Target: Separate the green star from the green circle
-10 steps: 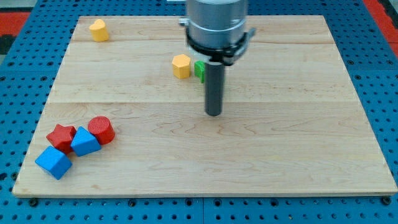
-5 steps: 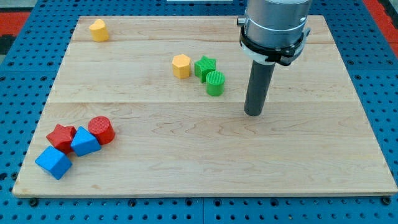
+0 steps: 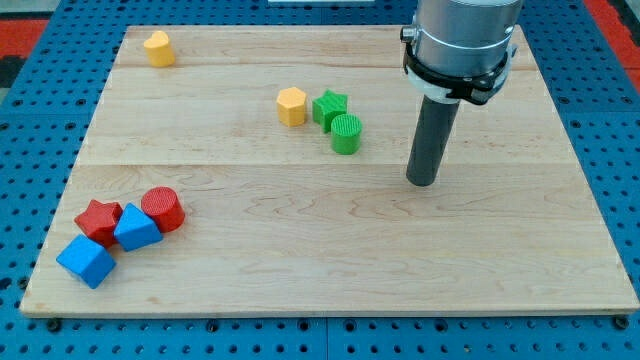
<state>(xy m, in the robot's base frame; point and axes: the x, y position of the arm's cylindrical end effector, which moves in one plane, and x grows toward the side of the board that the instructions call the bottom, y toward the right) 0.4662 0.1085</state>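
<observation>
The green star lies near the board's upper middle. The green circle touches it on its lower right. A yellow hexagon block sits just left of the star, close beside it. My tip rests on the board to the right of the green circle and slightly lower, well apart from both green blocks.
A yellow block sits at the view's top left. At the bottom left a red star, a red cylinder and two blue blocks cluster together. The wooden board lies on a blue pegboard.
My tip has moved to the right, from in front of the green blocks to a spot well to their right. The blocks have not moved.
</observation>
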